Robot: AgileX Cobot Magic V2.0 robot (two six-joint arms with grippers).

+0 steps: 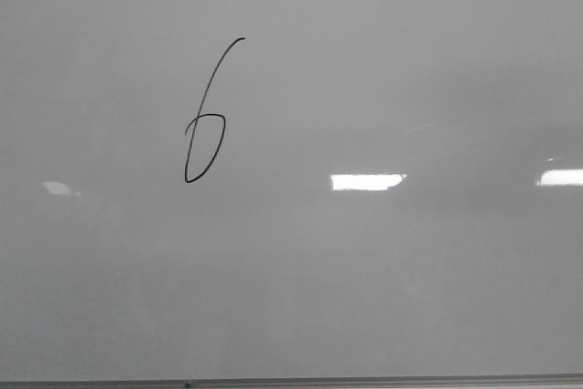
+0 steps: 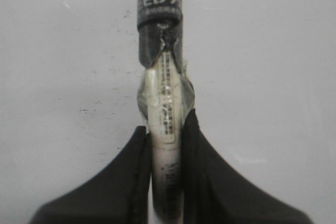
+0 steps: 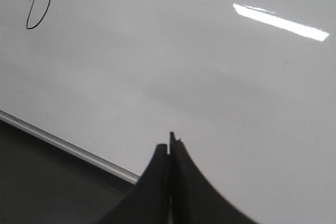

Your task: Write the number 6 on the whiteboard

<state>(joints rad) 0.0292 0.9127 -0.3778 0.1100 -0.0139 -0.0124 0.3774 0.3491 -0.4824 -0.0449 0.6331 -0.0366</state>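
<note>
Glossy pale grey whiteboard (image 1: 383, 280) across the whole front view; thin dark frame edge along the bottom. Bright rectangular light reflections at mid-height toward the right and at the far right edge, a fainter one at the left, another at the top edge.

Number 6 (image 1: 206, 125) drawn in thin black marker line, left of centre, upper half of the board. Tall slanted stroke running up and to the right, ending below in a narrow pointed loop. Small against the board. No arm or gripper seen in the front view.

Left wrist view: left gripper (image 2: 167, 129) clamped on a marker (image 2: 165, 108), both dark fingers (image 2: 131, 177) pressed against its barrel. Barrel pale, printed label along it, wrapped in glossy tape near the fingers; black end section with white lettering, partly readable "ED". Marker pointing toward the board surface; contact with the board not determinable. Faint dark specks on the board beside it.

Right wrist view: right gripper (image 3: 169, 148) closed, fingers pressed together, nothing large between them; a small dark sliver at the tips, not identifiable. Board's frame edge and a dark surface beyond it at one corner. Loop of the 6 visible at the far corner, well apart from this gripper.
</note>
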